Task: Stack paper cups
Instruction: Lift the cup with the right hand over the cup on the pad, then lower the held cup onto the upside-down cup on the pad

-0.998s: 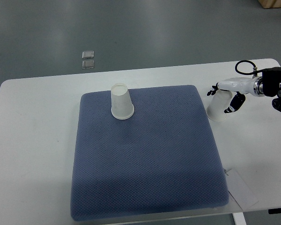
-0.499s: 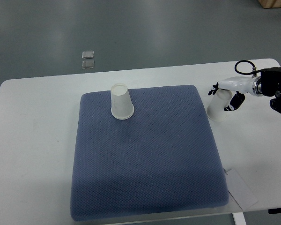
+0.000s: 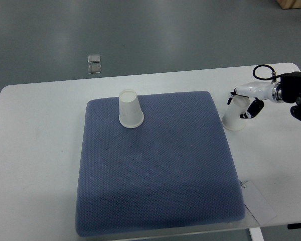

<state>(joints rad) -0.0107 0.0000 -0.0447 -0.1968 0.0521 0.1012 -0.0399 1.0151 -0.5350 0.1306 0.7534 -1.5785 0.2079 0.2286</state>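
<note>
Right hand (image 3: pixel 247 103) grips an upturned paper cup (image 3: pixel 235 116), nothing inside visible.

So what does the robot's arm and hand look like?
Only the right arm shows. Its right hand is glossy white with small black fingers. Behind it sits a shiny metal ring, then a chunky black forearm. A black cable loops up above the wrist.
</note>
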